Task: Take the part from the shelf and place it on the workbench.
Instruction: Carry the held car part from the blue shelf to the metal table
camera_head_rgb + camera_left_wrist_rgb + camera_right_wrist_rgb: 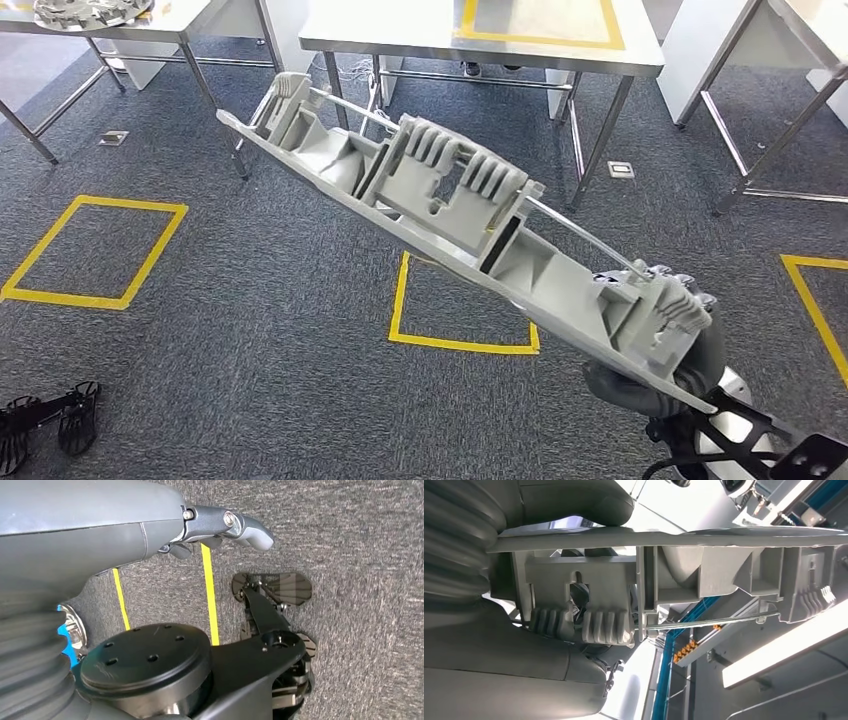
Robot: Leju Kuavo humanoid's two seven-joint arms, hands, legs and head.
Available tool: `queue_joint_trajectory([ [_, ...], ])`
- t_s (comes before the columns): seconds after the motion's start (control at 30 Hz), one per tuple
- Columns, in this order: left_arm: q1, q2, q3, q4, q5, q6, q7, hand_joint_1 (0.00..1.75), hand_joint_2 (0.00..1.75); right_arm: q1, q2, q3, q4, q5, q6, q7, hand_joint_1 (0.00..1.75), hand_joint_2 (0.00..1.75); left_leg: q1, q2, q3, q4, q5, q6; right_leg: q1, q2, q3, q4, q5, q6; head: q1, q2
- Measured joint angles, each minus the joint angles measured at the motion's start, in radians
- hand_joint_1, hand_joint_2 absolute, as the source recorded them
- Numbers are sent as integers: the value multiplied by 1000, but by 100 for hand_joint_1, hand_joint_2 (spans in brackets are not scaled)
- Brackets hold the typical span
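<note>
A long grey moulded part [450, 200] with ribbed clips and a thin metal rod slants across the head view, from upper left down to lower right. My right hand [640, 385] grips its lower right end from underneath, holding it in the air above the carpet. In the right wrist view the part [684, 565] runs across the picture, and my right hand [549, 675] wraps around its near end. My left hand [225, 527] hangs by my side over the carpet, holding nothing. A steel workbench [420, 35] with a yellow-taped rectangle stands ahead at the top centre.
Another steel table [190, 15] at the top left carries a round metal part [85, 10]. A third table's legs [770, 140] stand at the right. Yellow tape squares [130, 203] [460, 345] [815, 300] mark the grey carpet. Two small floor plates [113, 137] [621, 169] lie near the tables.
</note>
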Motion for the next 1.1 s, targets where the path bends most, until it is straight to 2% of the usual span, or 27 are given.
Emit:
queue_joint_trajectory([
  [0.07, -1, 1, 0, -1, 0, -1, 0, 0, 175, 0, 0, 0, 0, 0, 0, 0, 175, 175, 0, -1, -12, 38, -23, -11, -6, 3, 11, -8, 0, -12, -3, 0],
  [0.1, -1, 2, 0, -1, 0, -1, 0, 0, 175, 0, 1, 0, 0, -1, 0, 0, 175, 175, 2, -2, -35, 88, -48, -14, -8, 3, 17, -10, -2, -18, -6, 0],
  [0.17, 1, 1, 0, -1, 0, -2, 0, 0, 175, 0, 2, 1, 0, -1, -1, 0, 175, 175, 3, -4, -107, 222, -102, -20, -8, 5, 23, -10, -7, -24, -11, 0],
  [0.2, 2, 1, 0, 0, 0, -2, 0, 0, 175, 1, 2, 1, 0, -1, -1, 0, 175, 175, 3, -4, -136, 270, -111, -22, -7, 7, 27, -10, -10, -25, -12, 0],
  [0.23, 3, 1, 0, 0, 0, -2, 0, 0, 175, 1, 2, 1, 0, -1, -1, 0, 175, 175, 3, -4, -150, 282, -100, -23, -7, 10, 31, -10, -14, -25, -12, 0],
  [0.27, 4, 2, 0, 0, 0, -2, 0, 0, 175, 2, 2, 1, 1, -1, -1, 1, 175, 175, 3, -4, -145, 256, -69, -22, -8, 13, 36, -9, -18, -23, -13, 0],
  [0.33, 4, 4, 0, 0, 0, -2, 0, 0, 175, 3, 3, 1, 1, -1, -1, 0, 175, 175, 3, -6, -94, 125, 12, -17, -8, 16, 48, -8, -29, -16, -14, 0],
  [0.37, 4, 4, 1, 1, 0, -2, 0, 0, 175, 2, 3, 1, 1, -1, -1, 0, 175, 175, 3, -9, -69, 63, 37, -13, -6, 18, 52, -6, -34, -11, -15, 0],
  [0.4, 3, 5, 1, 1, 0, -2, 0, 0, 175, 2, 3, 2, 1, -1, -1, 0, 175, 175, 2, -12, -53, 24, 47, -8, -4, 20, 53, -4, -39, -6, -15, 0],
  [0.5, 3, 4, 1, 2, 0, -2, 1, 0, 175, 0, 4, 4, 2, 1, -3, 0, 175, 175, 0, -14, -45, 6, 41, 10, -4, 22, 53, -5, -45, 12, -14, 0],
  [0.57, 3, 4, 2, 2, 0, -2, 1, 0, 175, -2, 4, 6, 2, 2, -5, 1, 175, 175, 3, -13, -38, 1, 39, 23, -5, 16, 45, 20, -61, 24, -12, 0],
  [0.6, 2, 3, 2, 2, 0, -2, 0, 0, 175, -4, 4, 8, 2, 2, -6, 0, 175, 175, 5, -13, -34, -1, 37, 28, -7, 13, 26, 60, -79, 30, -10, 0],
  [0.67, 0, 4, 4, 2, -1, -2, 0, 0, 175, -7, 4, 11, 4, 1, -7, 0, 175, 175, 5, -12, -29, -1, 31, 35, -9, 10, -50, 191, -129, 36, -6, 0],
  [0.7, 1, 3, 5, 2, -1, -2, 1, 0, 175, -7, 4, 13, 5, 1, -8, 0, 175, 175, 4, -12, -26, -1, 27, 35, -9, 10, -89, 249, -142, 38, -5, 0],
  [0.73, 2, 3, 6, 2, -2, -2, 1, 0, 175, -7, 4, 15, 8, 1, -10, 0, 175, 175, 4, -12, -22, -1, 23, 35, -10, 9, -114, 278, -136, 38, -5, 0],
  [0.77, 3, 3, 6, 2, -3, -2, 1, 0, 175, -7, 4, 16, 10, 1, -11, 0, 175, 175, 4, -12, -16, -1, 18, 34, -10, 9, -118, 266, -110, 37, -4, 0],
  [0.8, 3, 3, 7, 2, -4, -2, 1, 0, 175, -7, 4, 17, 12, 1, -14, 1, 175, 175, 4, -12, -8, -1, 13, 33, -9, 8, -102, 215, -68, 34, -3, 0],
  [0.83, 3, 3, 7, 2, -5, -2, 1, 0, 175, -8, 4, 18, 13, 2, -16, 1, 175, 175, 4, -13, -1, -1, 8, 30, -8, 6, -74, 142, -24, 29, -2, 0],
  [0.87, 3, 2, 7, 2, -6, -2, 0, 0, 175, -10, 4, 19, 13, 1, -19, 1, 175, 175, 2, -13, 5, 0, 2, 26, -5, 3, -46, 76, 4, 23, -1, 0],
  [0.9, 3, 2, 7, 2, -6, -2, 0, 0, 175, -11, 4, 21, 14, 1, -21, 0, 175, 175, 1, -13, 8, 0, -3, 21, -2, 1, -27, 30, 20, 17, -1, 0],
  [0.97, 2, 2, 7, 2, -7, -2, 0, 0, 175, -15, 3, 23, 14, 0, -27, 0, 175, 175, -1, -12, 12, -3, -9, 9, 5, 2, -15, 4, 14, 6, -1, 0],
  [1.03, 1, 2, 7, 1, -8, -2, 0, 0, 175, -16, 3, 25, 14, -2, -34, 0, 175, 175, -1, -9, 18, -4, -16, -3, 1, 6, -8, -2, 12, -5, -2, 0],
  [1.1, 0, 3, 7, 1, -8, -2, 0, 0, 175, -17, 3, 27, 14, -1, -39, 1, 175, 175, -1, -8, -5, 51, -45, -12, -6, 7, 7, -11, 9, -18, -7, 0],
])
